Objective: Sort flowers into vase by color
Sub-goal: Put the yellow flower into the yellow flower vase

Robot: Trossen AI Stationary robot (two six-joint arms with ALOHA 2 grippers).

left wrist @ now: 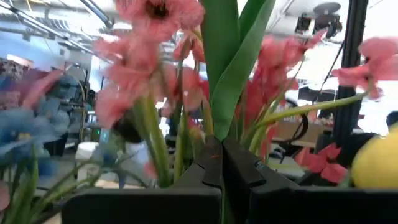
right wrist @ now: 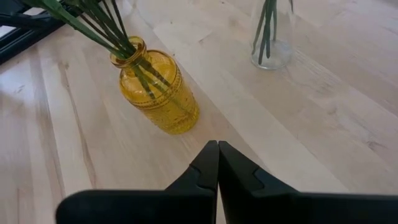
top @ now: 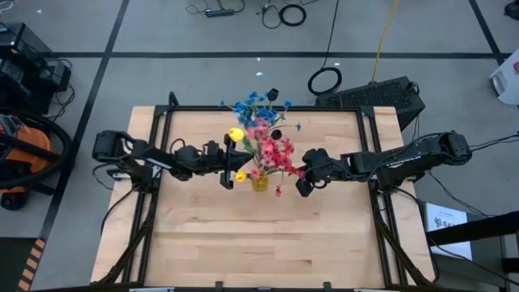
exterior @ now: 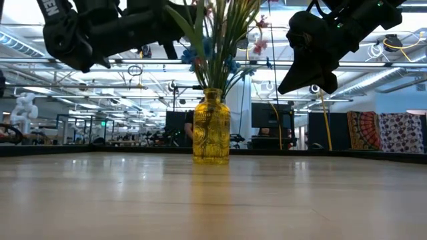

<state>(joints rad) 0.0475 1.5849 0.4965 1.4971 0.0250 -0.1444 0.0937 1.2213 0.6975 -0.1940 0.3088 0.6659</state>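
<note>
The yellow-amber vase (top: 259, 183) (exterior: 211, 127) (right wrist: 158, 93) stands upright on its base near the table's middle. Green stems stick into its neck. Blue (top: 258, 106), pink (top: 259, 130) and red blooms (top: 280, 153) spread above it, with small yellow blooms (top: 236, 134) beside my left gripper. My left gripper (top: 237, 165) (left wrist: 222, 155) sits just left of the bouquet, above the vase's height, shut on a green stem. My right gripper (top: 300, 180) (right wrist: 218, 149) hangs shut and empty above the table, right of the vase. My left gripper pinches a broad green stem or leaf (left wrist: 225, 112) of a flower between its two shut fingers. The green blade rises straight out from between the fingertips into the pink blooms. The fingers come level from the table's left. Which bloom the stem carries is not plain.
A clear glass vase (right wrist: 271, 43) holding a few green stems stands beyond the yellow one in the right wrist view. Bare wooden tabletop (top: 259, 243) spreads on the near side. Black frame rails (top: 154, 146) edge the table on both sides.
</note>
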